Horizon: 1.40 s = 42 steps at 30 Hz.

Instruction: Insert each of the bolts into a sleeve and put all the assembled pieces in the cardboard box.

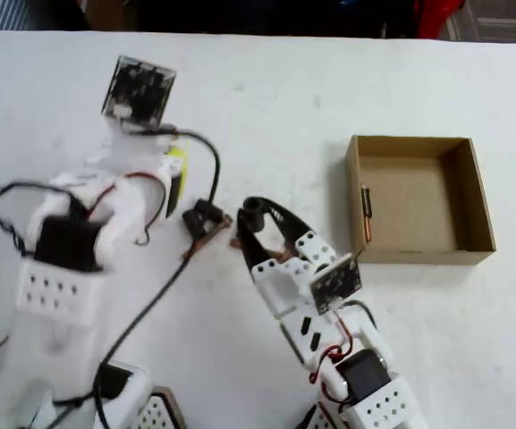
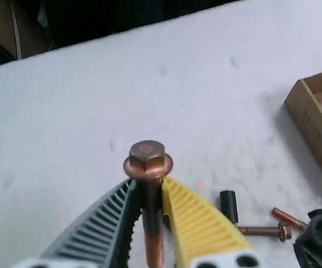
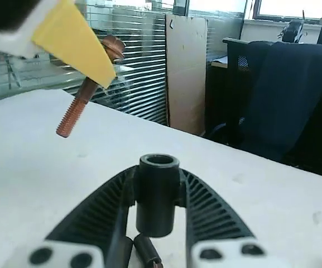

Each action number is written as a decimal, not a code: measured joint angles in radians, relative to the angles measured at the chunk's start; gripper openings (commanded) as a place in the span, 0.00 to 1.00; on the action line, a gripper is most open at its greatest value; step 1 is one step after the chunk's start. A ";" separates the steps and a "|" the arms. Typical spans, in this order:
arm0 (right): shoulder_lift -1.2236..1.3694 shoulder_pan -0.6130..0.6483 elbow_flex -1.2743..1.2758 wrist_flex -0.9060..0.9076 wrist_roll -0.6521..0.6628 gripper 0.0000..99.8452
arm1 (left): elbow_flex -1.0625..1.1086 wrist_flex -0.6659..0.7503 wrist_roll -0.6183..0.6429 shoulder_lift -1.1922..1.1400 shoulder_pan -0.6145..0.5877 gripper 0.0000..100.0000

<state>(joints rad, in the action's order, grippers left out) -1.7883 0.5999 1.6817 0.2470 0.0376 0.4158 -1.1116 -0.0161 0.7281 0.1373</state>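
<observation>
- We see our left tool (image 2: 147, 190) clamped on a copper bolt (image 2: 148, 162), head above the tips, with the thread end cut off at the edge.
- Our right tool (image 3: 158, 184) grips a black sleeve (image 3: 158, 192) upright, bore up, apart from the tilted bolt.
- Loose bolts (image 2: 264, 229) and a spare sleeve (image 2: 228, 205) lie on the desk (image 2: 94, 111) between the tools.
- The cardboard box (image 1: 477, 192) sits on the right with one piece (image 1: 366, 214) against its left wall, hard to make out.

Fingers (image 2: 197, 223) clamp copper bolt (image 2: 148, 162), head up; black sleeve (image 2: 228, 205), two loose bolts (image 2: 264, 229) lie nearby.
</observation>
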 measured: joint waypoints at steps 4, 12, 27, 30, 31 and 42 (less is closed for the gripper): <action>0.000 -0.002 0.000 0.000 -0.046 0.02 | 0.130 0.150 0.000 0.107 0.000 0.02; 0.000 0.002 0.000 0.000 -0.052 0.02 | 0.324 0.334 0.120 0.299 0.166 0.02; 0.000 0.000 0.000 0.009 -0.052 0.02 | 0.465 0.483 0.126 0.493 0.393 0.02; 0.000 0.000 0.000 0.009 -0.034 0.02 | 0.485 0.528 0.126 0.494 0.397 0.02; 0.000 0.000 0.000 0.009 -0.017 0.02 | 0.499 0.551 0.126 0.494 0.397 0.02; 0.000 0.000 0.000 0.009 0.017 0.02 | 0.589 0.664 0.126 0.494 0.399 0.02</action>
<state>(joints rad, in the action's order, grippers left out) -1.7883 0.5999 1.6817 0.2562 0.0545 1.0050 -0.4473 0.1097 1.2221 0.5363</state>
